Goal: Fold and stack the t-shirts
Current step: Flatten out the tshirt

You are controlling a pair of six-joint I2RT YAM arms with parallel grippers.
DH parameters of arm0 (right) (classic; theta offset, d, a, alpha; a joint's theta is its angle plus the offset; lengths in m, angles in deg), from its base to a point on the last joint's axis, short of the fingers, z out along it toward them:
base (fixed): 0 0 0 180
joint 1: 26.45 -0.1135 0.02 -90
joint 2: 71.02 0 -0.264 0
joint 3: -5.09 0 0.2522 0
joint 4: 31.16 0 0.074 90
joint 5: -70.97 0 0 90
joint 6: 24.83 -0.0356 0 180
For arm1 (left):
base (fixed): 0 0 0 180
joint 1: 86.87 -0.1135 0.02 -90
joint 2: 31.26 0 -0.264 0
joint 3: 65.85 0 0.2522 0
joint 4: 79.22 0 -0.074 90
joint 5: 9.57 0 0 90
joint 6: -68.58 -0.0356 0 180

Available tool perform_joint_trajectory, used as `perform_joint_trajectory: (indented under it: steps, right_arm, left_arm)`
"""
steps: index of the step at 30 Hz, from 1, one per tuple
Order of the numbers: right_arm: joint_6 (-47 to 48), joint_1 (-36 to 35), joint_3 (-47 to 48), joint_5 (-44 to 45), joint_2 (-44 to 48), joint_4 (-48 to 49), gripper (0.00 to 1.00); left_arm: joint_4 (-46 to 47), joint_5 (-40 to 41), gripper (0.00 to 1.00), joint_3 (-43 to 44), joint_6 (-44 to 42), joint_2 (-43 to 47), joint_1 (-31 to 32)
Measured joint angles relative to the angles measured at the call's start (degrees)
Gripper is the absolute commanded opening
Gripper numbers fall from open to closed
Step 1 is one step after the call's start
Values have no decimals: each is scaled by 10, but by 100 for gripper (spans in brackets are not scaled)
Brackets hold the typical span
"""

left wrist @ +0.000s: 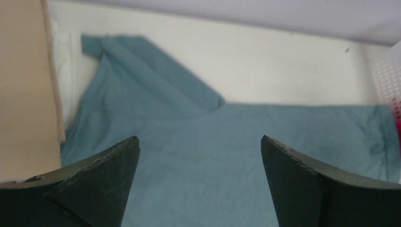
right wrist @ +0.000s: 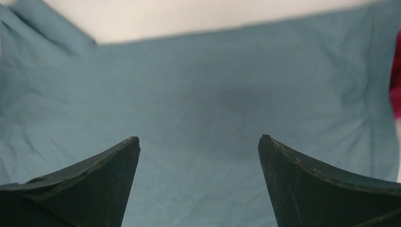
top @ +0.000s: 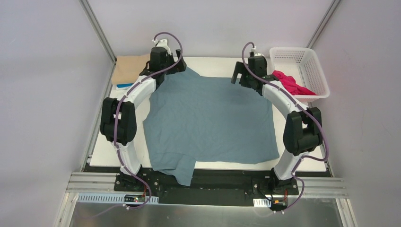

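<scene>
First, we see a folded tan tee (top: 130, 66), its edge hidden behind the left arm (top: 137, 90). The creased teal tee (top: 213, 118) lies flat on the bench (top: 213, 66) under the left jaws and right jaws, all spread and empty. A crumpled magenta tee (top: 287, 81) sits in the lattice basket (top: 288, 48).

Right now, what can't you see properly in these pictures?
- Tan shirt: top view, left arm covers its right side.
- Bright blue cloth by it: top view, only a sliver shows.
- Red shirt in the basket: top view, right arm hides part; right wrist view cuts it at the edge.
- Teal shirt: top view, arms cover parts of its far edge.
</scene>
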Motion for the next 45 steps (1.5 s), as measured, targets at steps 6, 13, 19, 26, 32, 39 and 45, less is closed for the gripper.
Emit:
perform_joint_trajectory:
  steps: [6, 13, 19, 26, 32, 39, 45]
  right_arm:
    - [-44, 0, -82, 3, 0, -38, 99]
    - [-71, 25, -127, 17, -10, -56, 99]
    - [-89, 68, -122, 14, -57, -57, 99]
    - [-101, 99, -19, 9, -132, -107, 99]
    - [-101, 109, 60, -10, -182, -147, 99]
    - [-100, 120, 160, -28, -244, -179, 99]
    - [-98, 128, 197, -40, -263, -198, 99]
  left_arm:
    - [-43, 18, 99, -121, 42, 29, 0]
    - [-91, 42, 99, -168, 70, 21, -35]
    - [-92, 52, 99, -157, 76, -28, -59]
    - [-97, 52, 99, -103, 81, -67, -60]
    - [-107, 50, 99, -40, 90, -111, -70]
    - [-131, 45, 99, 34, 103, -157, -80]
    - [-160, 30, 99, 67, 104, -171, -81]
